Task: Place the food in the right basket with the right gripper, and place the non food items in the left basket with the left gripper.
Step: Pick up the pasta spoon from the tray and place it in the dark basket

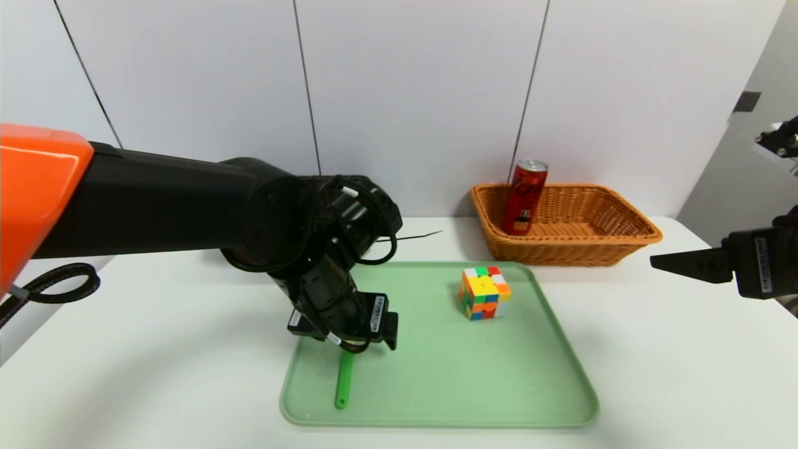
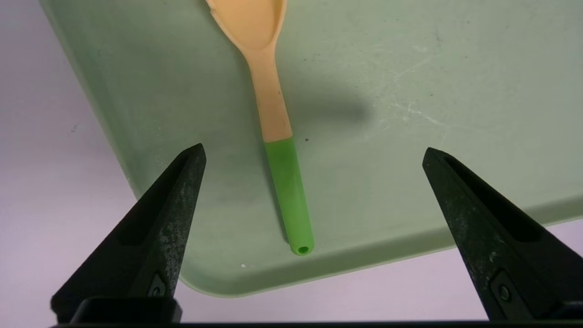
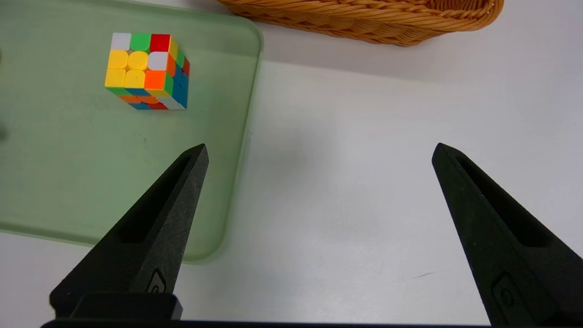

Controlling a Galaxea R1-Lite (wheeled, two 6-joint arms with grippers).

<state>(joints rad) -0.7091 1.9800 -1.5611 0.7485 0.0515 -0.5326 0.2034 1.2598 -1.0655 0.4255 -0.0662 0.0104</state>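
With the tall red drink can [image 1: 525, 196] already standing in the orange-tan wicker basket [image 1: 623, 232], left gripper [image 2: 313, 157], jaws spread, straddles the peach green-handled spoon [image 2: 278, 150] on the green tray [image 2: 410, 91], presumably to pinch it; right gripper [image 3: 319, 152] idles spread.

My black left claw [image 2: 312, 155] over a pale green tray [image 1: 548, 399], a peach spoon [image 2: 268, 91] with green handle, a multicoloured cube [image 1: 485, 293], a red can [image 1: 525, 197] in the orange-tan woven basket [image 1: 598, 240], white tabletop [image 1: 686, 374].

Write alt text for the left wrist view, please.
The open left gripper hovers above a spoon with a green handle, which lies on a pale green tray. The tray sits on a white table.
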